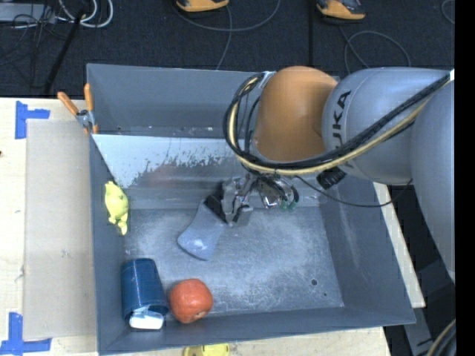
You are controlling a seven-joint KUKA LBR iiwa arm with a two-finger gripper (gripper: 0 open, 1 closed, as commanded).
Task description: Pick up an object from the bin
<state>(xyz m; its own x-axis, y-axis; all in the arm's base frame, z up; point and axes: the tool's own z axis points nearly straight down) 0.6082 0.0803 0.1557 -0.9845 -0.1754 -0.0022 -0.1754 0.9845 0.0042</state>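
Grey slab point(199, 237) just beside end effector point(236, 205)

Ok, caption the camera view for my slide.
The gripper at the upper end of a grey-blue flat piece in the bin; blue canister, red ball, yellow toy lie left.

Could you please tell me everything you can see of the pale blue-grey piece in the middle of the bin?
The pale blue-grey piece lies on the floor of the bin, near its middle. It looks flat and soft, like cloth, oblong with a rounded lower end, slanting from upper right to lower left. Its upper end meets the claw; whether it is gripped I cannot tell. The red ball and blue can lie apart from it.
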